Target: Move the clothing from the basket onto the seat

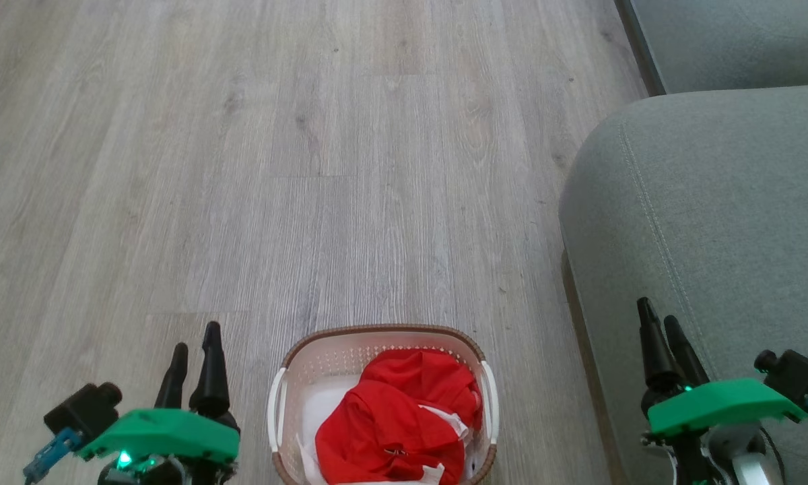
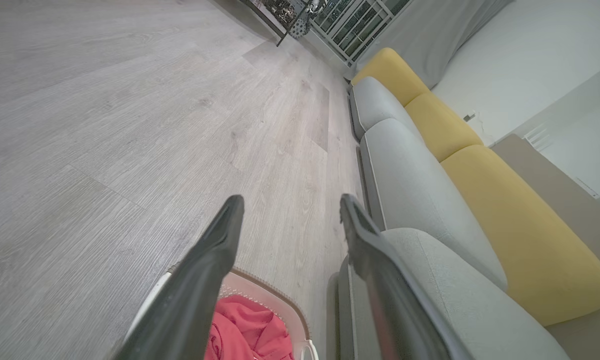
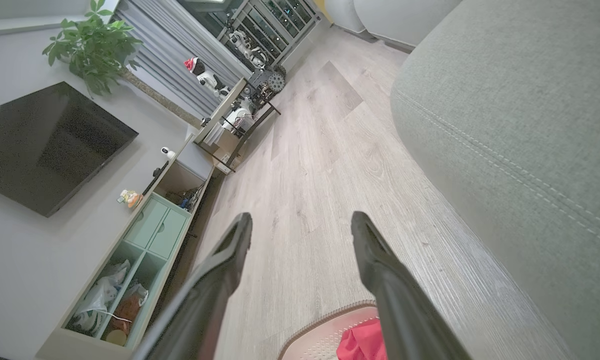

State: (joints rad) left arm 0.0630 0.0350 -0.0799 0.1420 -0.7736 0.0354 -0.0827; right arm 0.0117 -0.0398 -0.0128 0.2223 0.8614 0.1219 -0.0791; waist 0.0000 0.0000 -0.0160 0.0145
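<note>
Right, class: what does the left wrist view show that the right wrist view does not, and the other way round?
Left wrist view, not the right: yellow back cushions and the open left gripper. Right wrist view, not the left: a black TV, a potted plant, a green cabinet and the open right gripper. Both: the wooden floor, the basket with red clothing in it, and the grey seat beside it.

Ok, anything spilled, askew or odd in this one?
Nothing stands out. The clothing lies bunched inside the basket, which stands upright on the floor beside the seat. The left gripper and right gripper are open and hold nothing.
</note>
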